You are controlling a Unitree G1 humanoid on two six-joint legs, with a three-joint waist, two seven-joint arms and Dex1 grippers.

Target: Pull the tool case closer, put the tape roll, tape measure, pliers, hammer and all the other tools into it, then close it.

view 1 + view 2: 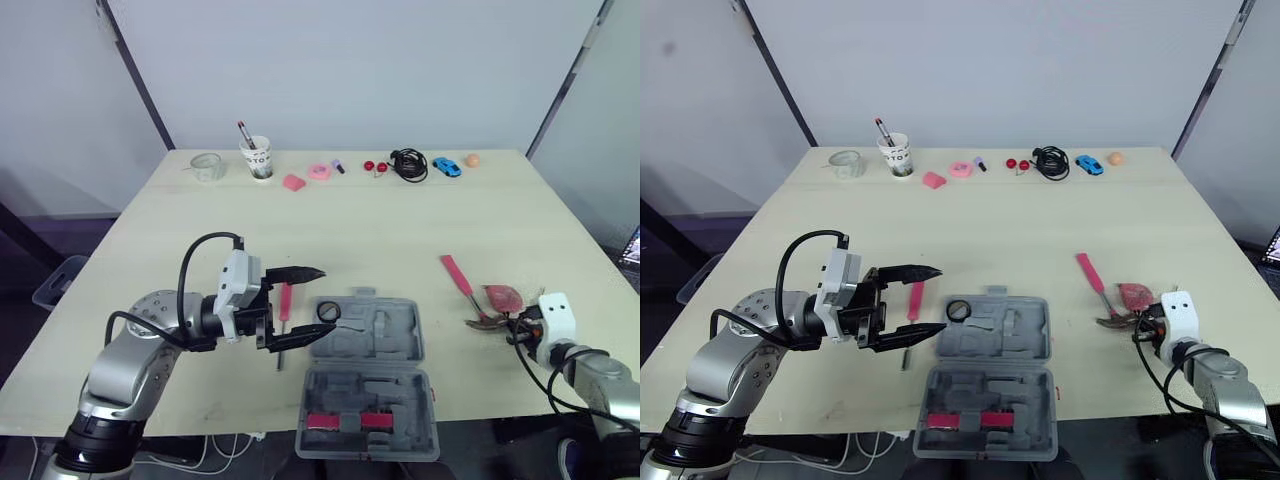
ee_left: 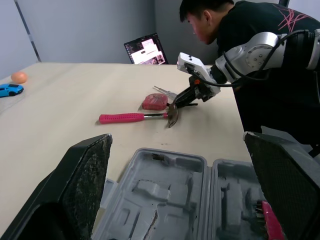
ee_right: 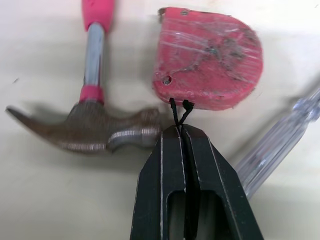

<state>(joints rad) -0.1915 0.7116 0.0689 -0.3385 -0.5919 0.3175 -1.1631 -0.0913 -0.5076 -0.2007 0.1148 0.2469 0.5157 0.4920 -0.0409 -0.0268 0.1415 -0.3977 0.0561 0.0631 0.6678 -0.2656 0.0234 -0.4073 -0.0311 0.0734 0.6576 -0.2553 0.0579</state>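
Right gripper (image 3: 181, 132) jaws pinch thin black cord (image 3: 178, 111), probably a loop, of scuffed red D-shaped tape measure (image 3: 210, 57); left gripper (image 1: 325, 300) jaws wide.

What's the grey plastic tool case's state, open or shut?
Open: the grey plastic tool case lies flat, both moulded halves facing up.

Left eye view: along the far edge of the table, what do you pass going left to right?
Clear glass cup, paper cup with pens, pink block, pink ring, red balls, black cable, blue toy car, orange ball.
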